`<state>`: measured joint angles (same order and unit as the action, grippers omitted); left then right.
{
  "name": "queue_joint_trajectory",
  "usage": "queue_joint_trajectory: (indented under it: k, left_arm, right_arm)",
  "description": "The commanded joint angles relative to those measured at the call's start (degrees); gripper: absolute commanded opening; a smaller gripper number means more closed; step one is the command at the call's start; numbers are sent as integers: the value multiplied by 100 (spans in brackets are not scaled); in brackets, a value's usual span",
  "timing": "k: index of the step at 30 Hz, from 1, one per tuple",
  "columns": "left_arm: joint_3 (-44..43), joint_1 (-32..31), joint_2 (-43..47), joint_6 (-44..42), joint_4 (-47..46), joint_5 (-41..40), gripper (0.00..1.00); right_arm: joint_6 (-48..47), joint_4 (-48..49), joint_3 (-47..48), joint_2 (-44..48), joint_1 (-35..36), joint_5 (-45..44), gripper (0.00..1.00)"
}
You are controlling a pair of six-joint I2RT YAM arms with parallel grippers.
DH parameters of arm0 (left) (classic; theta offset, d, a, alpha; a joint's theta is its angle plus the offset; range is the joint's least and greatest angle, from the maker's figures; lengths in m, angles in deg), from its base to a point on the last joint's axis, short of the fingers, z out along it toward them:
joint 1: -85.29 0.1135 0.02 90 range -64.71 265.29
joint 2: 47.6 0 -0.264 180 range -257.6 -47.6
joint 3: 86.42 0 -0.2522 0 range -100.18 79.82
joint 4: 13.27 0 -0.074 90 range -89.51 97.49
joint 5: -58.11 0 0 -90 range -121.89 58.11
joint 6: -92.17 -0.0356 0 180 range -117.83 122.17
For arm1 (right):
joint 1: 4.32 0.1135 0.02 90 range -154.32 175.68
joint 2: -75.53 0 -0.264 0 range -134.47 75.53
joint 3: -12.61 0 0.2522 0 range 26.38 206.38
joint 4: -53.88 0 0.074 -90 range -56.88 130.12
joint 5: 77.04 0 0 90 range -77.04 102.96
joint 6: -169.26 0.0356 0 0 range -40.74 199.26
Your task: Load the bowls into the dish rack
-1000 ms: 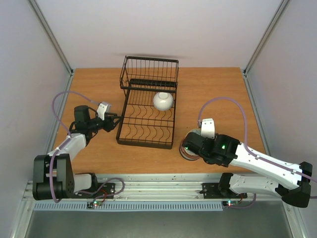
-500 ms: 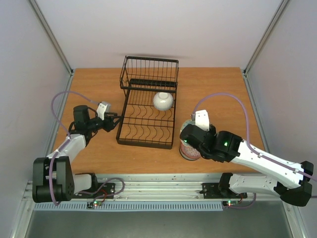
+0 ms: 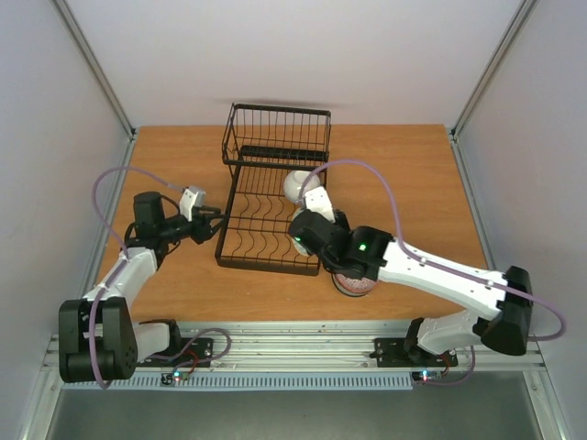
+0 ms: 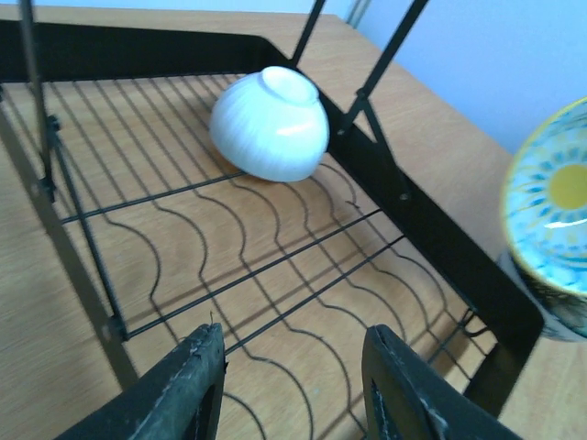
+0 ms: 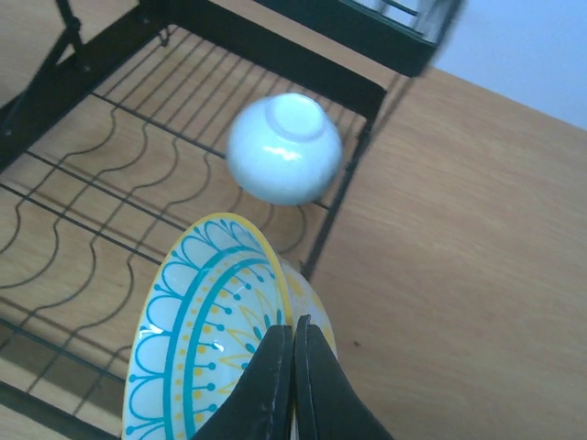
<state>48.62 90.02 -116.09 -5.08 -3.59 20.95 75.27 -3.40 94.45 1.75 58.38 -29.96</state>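
Holding a blue-and-yellow bowl (image 5: 206, 321) on edge at the dish rack's (image 3: 269, 267) near right corner, and it's the right arm doing the work.
The right gripper (image 5: 293, 323) has its jaws pinched tight on that bowl's rim, bowl tipped steeply beside the rack's right rail. A white bowl (image 4: 271, 124) sits upside down inside the rack, toward the basket end. The left gripper (image 4: 293, 357) hovers at the rack's left side, jaws partly open, nothing in them. A pink-patterned bowl (image 3: 354, 284) rests on the table (image 3: 413, 165) just off the rack's near right corner.

The wooden table (image 3: 404, 165) carries the dish rack (image 3: 268, 267) and, just beside it, a pink-patterned bowl (image 3: 353, 285) (partly hidden).
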Motion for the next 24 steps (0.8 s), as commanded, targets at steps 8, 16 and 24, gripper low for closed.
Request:
queue_joint_trajectory:
  k: [8, 16, 24]
  left_arm:
    - [-585, -410, -364, -233, 1014, 779, 43]
    - [-751, -826, -454, -418, 1262, 388, 44]
    - [-788, -945, -545, -370, 1186, 282, 45]
  right_arm:
    - [-765, 1525, 908, -1239, -93, 619, 1]
    - [-1001, 1709, 1426, -1711, -109, 916, 1]
    - [-1034, 1807, 1676, -1886, -109, 1257, 1]
